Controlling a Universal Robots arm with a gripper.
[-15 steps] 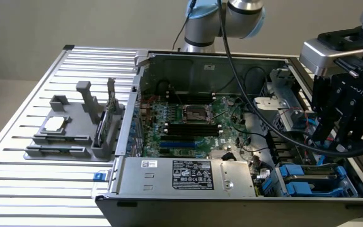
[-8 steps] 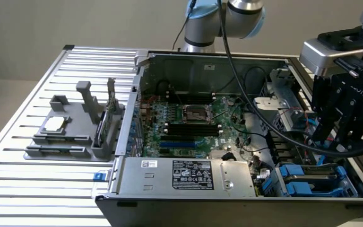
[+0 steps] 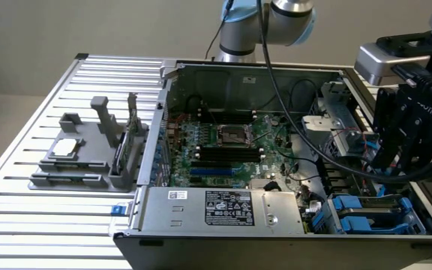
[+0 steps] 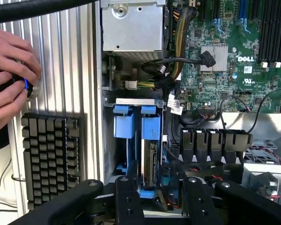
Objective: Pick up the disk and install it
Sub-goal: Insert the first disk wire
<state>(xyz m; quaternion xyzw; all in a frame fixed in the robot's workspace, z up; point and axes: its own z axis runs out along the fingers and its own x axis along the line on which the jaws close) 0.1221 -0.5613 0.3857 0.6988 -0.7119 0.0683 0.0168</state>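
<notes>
The disk [image 4: 152,159] stands on edge in the drive bay at the corner of the open computer case, silver-grey with bright blue carrier pieces [image 4: 150,127] around it. In the exterior view the disk [image 3: 372,204] lies low in the case's near corner on that view's right, between blue brackets. My gripper [image 4: 161,202] hangs above that bay with its black fingers [image 4: 127,201] spread apart on either side of the disk's end, not touching it. Seen from outside, the gripper [image 3: 387,163] sits well above the bay.
A person's hands [image 4: 9,70] rest on a round button with a blue ring [image 4: 29,87] on the slotted table, beside a black keyboard [image 4: 51,159]. The power-supply box [image 3: 231,208], motherboard [image 3: 231,146] and loose cables [image 3: 328,163] crowd the case. A grey fixture [image 3: 81,160] stands on the table.
</notes>
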